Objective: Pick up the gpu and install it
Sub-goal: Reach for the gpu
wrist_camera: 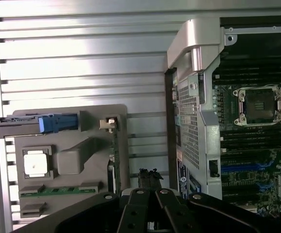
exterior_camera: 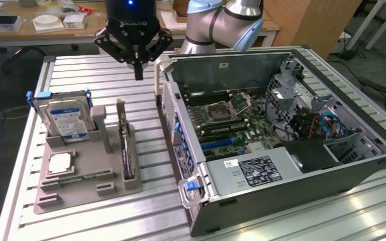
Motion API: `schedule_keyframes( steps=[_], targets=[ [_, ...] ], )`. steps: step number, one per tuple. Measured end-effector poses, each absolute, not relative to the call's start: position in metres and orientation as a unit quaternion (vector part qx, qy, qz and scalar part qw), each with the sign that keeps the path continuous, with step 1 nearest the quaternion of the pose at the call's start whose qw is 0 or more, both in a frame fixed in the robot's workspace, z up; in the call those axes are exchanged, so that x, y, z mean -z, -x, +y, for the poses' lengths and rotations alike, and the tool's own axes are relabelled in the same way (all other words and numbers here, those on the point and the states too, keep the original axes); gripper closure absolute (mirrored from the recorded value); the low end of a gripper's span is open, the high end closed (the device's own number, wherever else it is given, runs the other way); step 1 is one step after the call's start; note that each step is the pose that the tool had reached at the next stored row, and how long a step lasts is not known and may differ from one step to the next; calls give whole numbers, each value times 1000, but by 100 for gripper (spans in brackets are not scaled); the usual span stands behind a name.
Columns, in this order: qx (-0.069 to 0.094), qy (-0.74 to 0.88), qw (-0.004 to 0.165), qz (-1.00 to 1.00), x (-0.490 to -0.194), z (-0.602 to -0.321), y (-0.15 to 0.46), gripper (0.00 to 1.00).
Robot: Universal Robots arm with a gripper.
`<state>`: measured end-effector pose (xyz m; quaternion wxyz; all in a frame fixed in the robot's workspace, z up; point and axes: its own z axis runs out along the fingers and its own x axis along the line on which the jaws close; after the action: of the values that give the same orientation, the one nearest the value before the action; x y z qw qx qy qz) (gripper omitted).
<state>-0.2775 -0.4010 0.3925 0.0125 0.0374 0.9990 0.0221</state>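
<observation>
Reading the exterior view as a clock face, the slatted metal table [exterior_camera: 92, 75] runs under everything. The biggest thing on it is the open computer case [exterior_camera: 354, 165] [wrist_camera: 194, 111], lying on its side from the centre out to four o'clock. Its motherboard [exterior_camera: 233, 120] faces up, with the bare processor socket [exterior_camera: 218, 111] near the middle and a silver-grey power supply [exterior_camera: 257, 170] toward five o'clock. My silver arm [exterior_camera: 213, 25] comes in at twelve o'clock.

At eight o'clock sits the grey holder tray [exterior_camera: 79, 193] [wrist_camera: 70, 162], just beside the case but apart from it. At the tray's ten o'clock end the hard drive [exterior_camera: 66, 118] stands upright, showing its blue-white label. The gpu [exterior_camera: 126, 145] [wrist_camera: 114, 155] stands on its long edge in the slot along the tray's three o'clock side, the side next to the case, untouched. A square processor chip [exterior_camera: 59, 163] lies flat toward the tray's nine o'clock side, and the narrow green memory stick [exterior_camera: 86, 176] lies flat at five o'clock of it.

My gripper [exterior_camera: 138, 75] [wrist_camera: 150, 178] hangs at eleven o'clock of the scene, at twelve o'clock of the gpu and well clear of it, near the case's corner. My fingers [exterior_camera: 136, 60] are clenched together on nothing
</observation>
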Motion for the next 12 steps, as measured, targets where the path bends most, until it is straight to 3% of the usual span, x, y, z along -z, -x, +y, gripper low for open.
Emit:
schedule_keyframes(
  steps=[12],
  targets=[
    [-22,-37,12,999,-392,-402,296,90]
  ],
)
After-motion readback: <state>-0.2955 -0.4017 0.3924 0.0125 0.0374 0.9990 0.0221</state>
